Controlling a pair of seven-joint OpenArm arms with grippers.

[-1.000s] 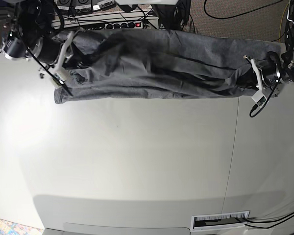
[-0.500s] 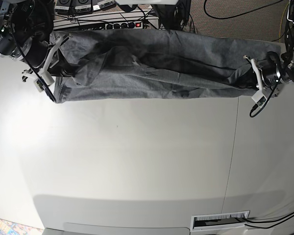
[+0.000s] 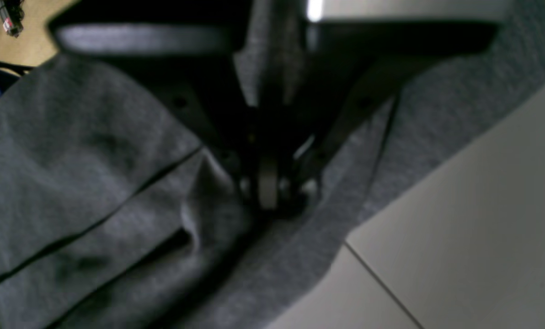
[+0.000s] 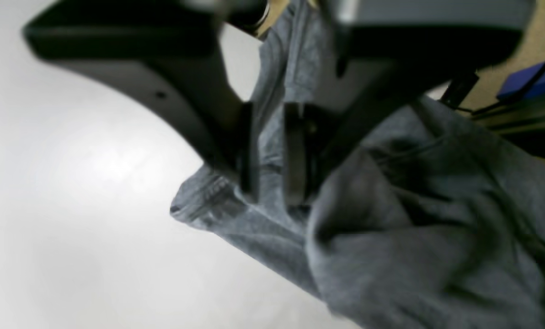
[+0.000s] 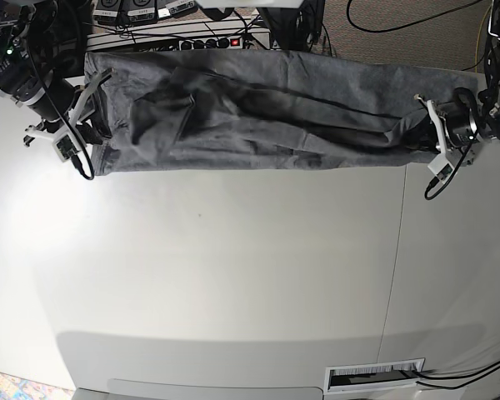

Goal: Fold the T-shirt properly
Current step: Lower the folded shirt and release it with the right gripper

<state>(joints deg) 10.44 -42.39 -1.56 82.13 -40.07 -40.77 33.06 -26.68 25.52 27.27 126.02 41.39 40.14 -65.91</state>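
The grey T-shirt lies stretched as a long creased band across the back of the white table. My left gripper is at the band's right end in the base view. In the left wrist view it is shut on a bunched fold of the T-shirt. My right gripper is at the band's other end. Its fingers stand apart in the right wrist view, the gripper open, with the hem of the T-shirt lying loose in the gap.
A power strip with a red switch and tangled cables sit just behind the shirt, past the table's back edge. A seam runs down the table on the right. A slotted vent lies at the front edge.
My right arm has moved toward the base view's left, pulling the shirt's end out flatter, and its jaws have parted. The left arm has not moved.
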